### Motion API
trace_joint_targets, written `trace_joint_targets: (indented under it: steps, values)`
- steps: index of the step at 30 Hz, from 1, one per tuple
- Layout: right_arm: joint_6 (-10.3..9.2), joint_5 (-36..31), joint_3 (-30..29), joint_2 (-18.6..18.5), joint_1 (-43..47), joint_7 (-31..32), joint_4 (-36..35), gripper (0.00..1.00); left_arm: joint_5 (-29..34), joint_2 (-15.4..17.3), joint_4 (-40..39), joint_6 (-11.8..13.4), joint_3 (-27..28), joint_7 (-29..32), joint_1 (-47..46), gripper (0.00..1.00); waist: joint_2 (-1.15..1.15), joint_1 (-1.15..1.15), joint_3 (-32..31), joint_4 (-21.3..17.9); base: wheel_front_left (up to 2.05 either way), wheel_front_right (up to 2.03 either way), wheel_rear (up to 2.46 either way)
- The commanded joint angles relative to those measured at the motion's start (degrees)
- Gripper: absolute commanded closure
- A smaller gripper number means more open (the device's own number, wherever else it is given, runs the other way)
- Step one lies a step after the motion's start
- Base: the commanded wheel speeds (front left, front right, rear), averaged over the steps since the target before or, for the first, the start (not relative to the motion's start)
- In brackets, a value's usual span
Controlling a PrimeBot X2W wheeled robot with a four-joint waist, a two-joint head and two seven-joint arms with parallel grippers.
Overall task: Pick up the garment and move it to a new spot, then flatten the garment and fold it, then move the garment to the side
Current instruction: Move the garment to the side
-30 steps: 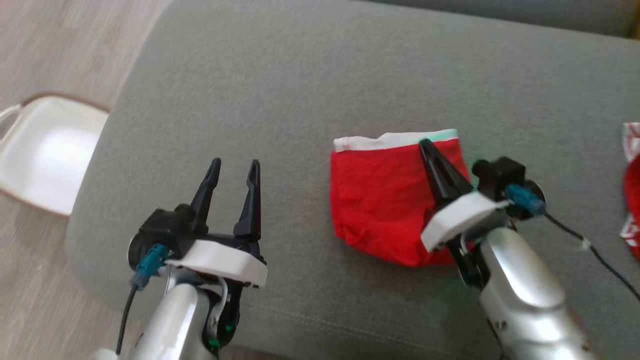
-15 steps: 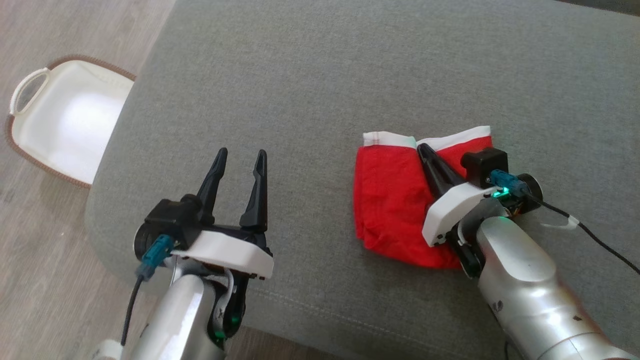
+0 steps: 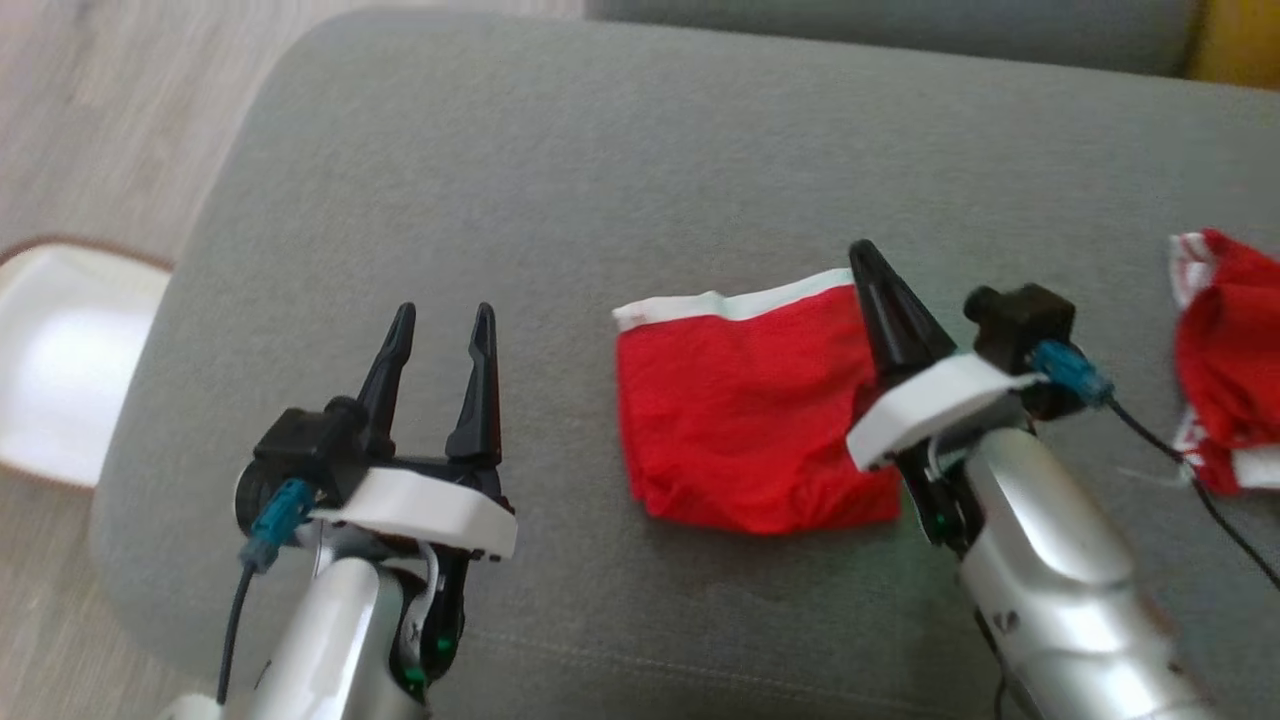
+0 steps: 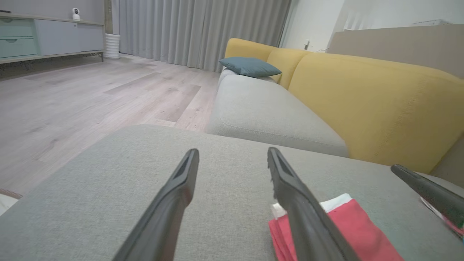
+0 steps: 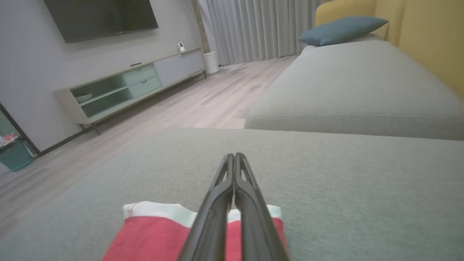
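A: Garment [image 3: 750, 420], where is it lying?
B: It's lying folded on the gray cushion [image 3: 600, 180], right of centre in the head view and nearer the front edge than the back.

A: Which way is it pointing?
B: The long axis is running left to right across the cushion. The white band [image 3: 735, 303] is sitting along the far edge, facing away from the robot and tilting up a little toward the right. The near edge is looking rumpled.

A: Right gripper [image 3: 862, 255]?
B: Its fingers are pressing together with no gap. They're lying over the garment's right edge, with the tips reaching just past the white band. The right wrist view is showing the same thing, fingers over the red cloth [image 5: 152, 235]. No cloth is showing between them. I can't tell whether they're touching the fabric.

A: Left gripper [image 3: 444, 312]?
B: Its fingers are standing wide apart and holding nothing. It's hovering over bare cushion to the left of the garment, apart from it.

A: Anything else around?
B: A second red piece [image 3: 1225, 380] is bunching up at the right edge, well apart from the garment. A white basket [image 3: 60, 350] is sitting on the wood floor [image 3: 100, 100] to the left. In the left wrist view a yellow sofa back [image 4: 362, 94] and a blue pillow [image 4: 250, 66] are showing beyond the cushion.
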Motion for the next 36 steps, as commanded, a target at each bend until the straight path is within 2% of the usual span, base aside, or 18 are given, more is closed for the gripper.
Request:
trace_joint_targets:
  steps: [1, 8, 13, 14, 15, 16, 17, 36]
  values:
    - [0.39, -1.2, -0.6, 0.7, 1.8, -0.8, -3.5, 1.0, 0.5, 0.4, -2.3, -0.1, 2.2, -0.7, -0.5, 0.0, 0.0, 0.0, -2.6, -3.2, 0.0, 0.0, 0.0]
    - [0.39, -3.6, -5.3, 0.7, 8.1, -0.8, -10.4, 1.0, -0.4, 0.4, -3.2, 0.0, 4.0, -0.7, 0.9, 0.0, 0.0, 0.0, -4.4, -7.6, 0.0, 0.0, 0.0]
    - [0.39, -4.7, -7.5, 0.7, 11.9, -0.8, -12.7, 1.0, -0.4, 0.4, -3.0, -0.2, 3.9, -0.7, 1.7, 0.0, 0.0, 0.0, -5.0, -9.2, 0.0, 0.0, 0.0]
    - [0.39, -4.8, -8.0, 0.7, 12.5, -0.8, -12.9, 0.96, -0.3, 0.4, -2.9, -0.2, 3.9, -0.7, 1.9, 0.0, 0.0, 0.0, -5.1, -9.4, 0.0, 0.0, 0.0]
    - [0.39, -4.9, -8.5, 0.7, 12.9, -0.8, -13.2, 0.56, -0.5, 0.4, -2.7, -0.1, 4.0, -0.7, 2.1, 0.0, 0.0, 0.0, -5.1, -9.7, 0.0, 0.0, 0.0]
    - [0.39, -5.1, -9.0, 0.7, 13.3, -0.8, -13.8, 0.04, -0.7, 0.4, -2.5, 0.0, 4.2, -0.7, 2.3, 0.0, 0.0, 0.0, -5.1, -9.9, 0.0, 0.0, 0.0]
    - [0.39, -5.3, -9.5, 0.7, 13.7, -0.8, -14.2, 0.0, -0.6, 0.4, -2.4, 0.0, 4.3, -0.7, 2.4, 0.0, 0.0, 0.0, -5.0, -10.1, 0.0, 0.0, 0.0]
    - [0.39, -4.9, -10.1, 0.7, 17.0, 0.1, -15.1, 0.0, -0.2, 0.4, -1.7, -0.1, 4.5, -0.7, 3.4, 0.0, 0.0, 0.0, -5.9, -10.4, 0.0, 0.0, 0.0]
